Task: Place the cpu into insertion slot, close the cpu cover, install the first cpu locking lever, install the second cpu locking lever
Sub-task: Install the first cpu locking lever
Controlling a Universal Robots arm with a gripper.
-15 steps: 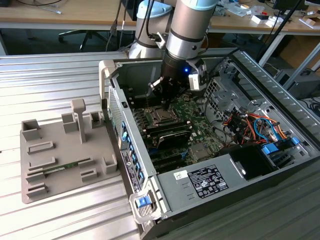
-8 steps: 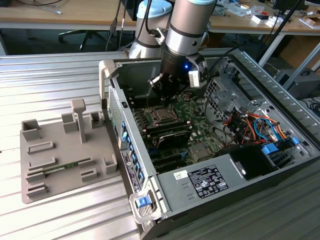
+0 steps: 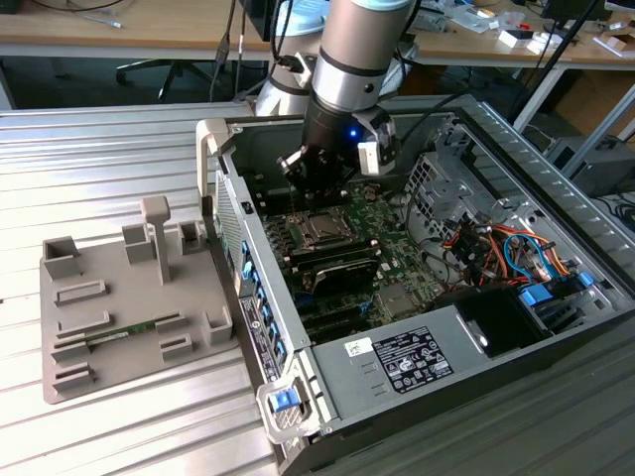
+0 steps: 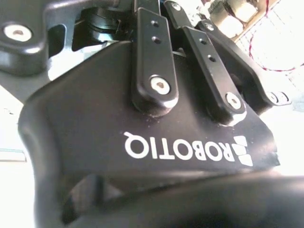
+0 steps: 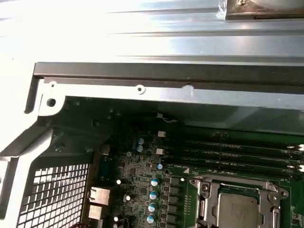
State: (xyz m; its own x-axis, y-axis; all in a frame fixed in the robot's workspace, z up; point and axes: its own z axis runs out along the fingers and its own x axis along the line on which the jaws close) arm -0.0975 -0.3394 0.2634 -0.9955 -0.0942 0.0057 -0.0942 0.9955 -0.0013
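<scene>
My gripper (image 3: 321,190) hangs inside the open computer case, just above the insertion slot (image 3: 322,230) on the green circuit board (image 3: 382,260). In the first wrist view the cpu (image 5: 239,212) lies flat in the insertion slot with its silver-grey top showing. The silver cpu cover (image 5: 232,184) frames it and looks folded down around it. I cannot make out how the locking levers stand. The second wrist view looks closely at the gripper's black housing (image 4: 142,114) and its linkage bars (image 4: 154,57).
Long black memory slots (image 5: 228,148) run beside the socket. The case's metal wall (image 5: 142,76) and perforated rear panel (image 5: 52,194) stand close by. A power supply (image 3: 407,359), coloured cables (image 3: 496,248) and a grey fixture tray (image 3: 109,307) on the ribbed table are in the exterior view.
</scene>
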